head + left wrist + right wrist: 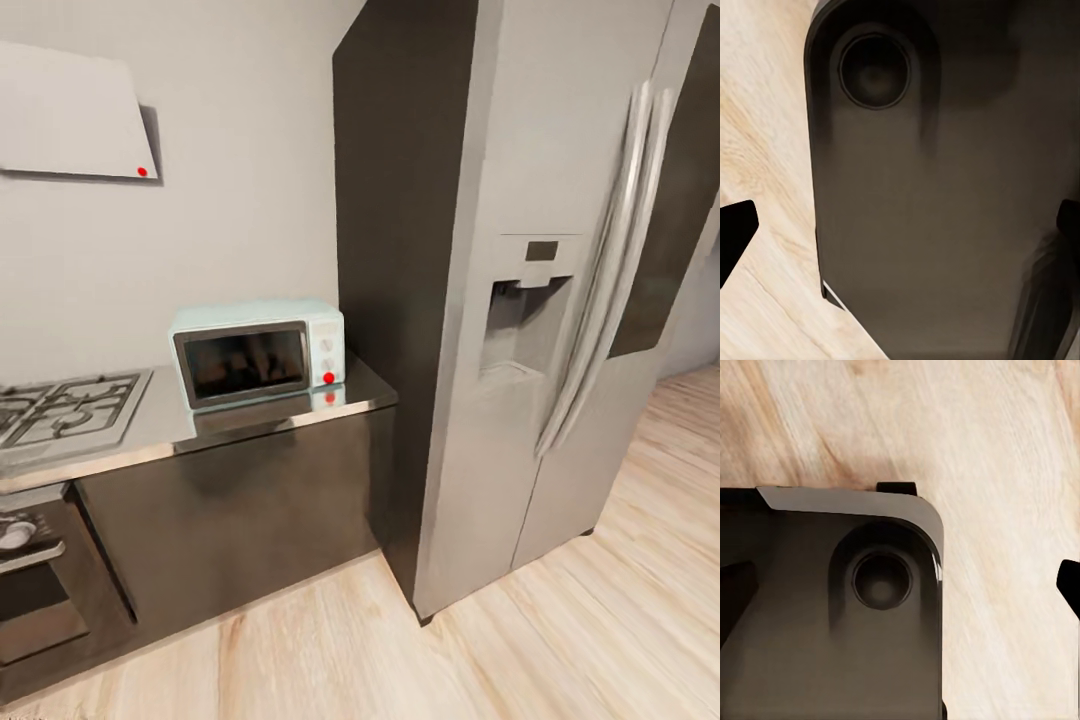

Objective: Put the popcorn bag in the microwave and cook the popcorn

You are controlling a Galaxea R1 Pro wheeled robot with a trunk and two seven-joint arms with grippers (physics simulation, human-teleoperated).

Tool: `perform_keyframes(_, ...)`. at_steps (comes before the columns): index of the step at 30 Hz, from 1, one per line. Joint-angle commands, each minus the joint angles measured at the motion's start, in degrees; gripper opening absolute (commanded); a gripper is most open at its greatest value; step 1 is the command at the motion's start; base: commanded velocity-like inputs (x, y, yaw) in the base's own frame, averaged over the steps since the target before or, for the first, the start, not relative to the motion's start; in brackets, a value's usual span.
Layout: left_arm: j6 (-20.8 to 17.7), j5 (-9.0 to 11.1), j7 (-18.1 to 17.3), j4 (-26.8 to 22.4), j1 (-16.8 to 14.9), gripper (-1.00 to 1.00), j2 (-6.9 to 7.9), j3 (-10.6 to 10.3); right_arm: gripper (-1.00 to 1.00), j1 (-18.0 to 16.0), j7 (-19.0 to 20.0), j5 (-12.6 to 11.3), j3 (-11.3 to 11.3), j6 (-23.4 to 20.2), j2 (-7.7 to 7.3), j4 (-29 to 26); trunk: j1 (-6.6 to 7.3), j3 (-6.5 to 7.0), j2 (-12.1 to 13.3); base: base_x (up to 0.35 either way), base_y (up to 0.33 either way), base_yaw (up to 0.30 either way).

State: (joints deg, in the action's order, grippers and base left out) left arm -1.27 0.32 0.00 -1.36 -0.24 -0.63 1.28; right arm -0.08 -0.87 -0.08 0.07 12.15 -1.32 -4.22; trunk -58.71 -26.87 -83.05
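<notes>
My head view is evenly, softly lit and slightly blurry; the countertop (pixel 250 415) shows a glossy reflection of the microwave (pixel 260 352). Verticals lean toward the edges. Both wrist views look soft, with dim shadowed dark panels.

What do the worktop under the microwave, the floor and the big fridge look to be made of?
The long grey glossy countertop looks like polished steel: it mirrors the pale blue boxy microwave and its red dot. The pale plank floor reads as light wood or laminate, with grain lines and board seams. The tall grey two-door fridge seems brushed metal, matte with soft sheen on its curved handles; being a render, this stays a guess.
</notes>
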Motion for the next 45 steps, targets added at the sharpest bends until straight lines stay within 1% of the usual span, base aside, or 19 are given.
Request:
perform_keyframes(1,-0.13,0.03,0.0,-0.04,-0.02,1.0,0.0,0.12,1.0,-0.01,-0.09,-0.01,0.02,0.16,0.0,0.0,-0.02,-0.06,-0.03,0.227,0.0,0.256)
perform_keyframes(14,-0.13,0.03,0.0,-0.04,-0.02,1.0,-0.04,0.12,1.0,-0.01,-0.09,-0.01,0.02,0.16,0.0,0.0,-0.02,-0.06,-0.03,0.199,0.0,0.256)
perform_keyframes(38,-0.13,0.03,0.0,-0.04,-0.02,1.0,-0.08,0.12,1.0,-0.01,-0.09,0.0,0.02,0.16,0.0,0.0,-0.02,-0.06,-0.03,0.005,0.0,0.256)
perform_keyframes(45,-0.13,0.03,0.0,-0.04,-0.02,1.0,-0.14,0.12,1.0,-0.01,-0.09,-0.01,0.02,0.16,0.0,0.0,-0.02,-0.06,-0.03,0.128,-0.11,0.257)
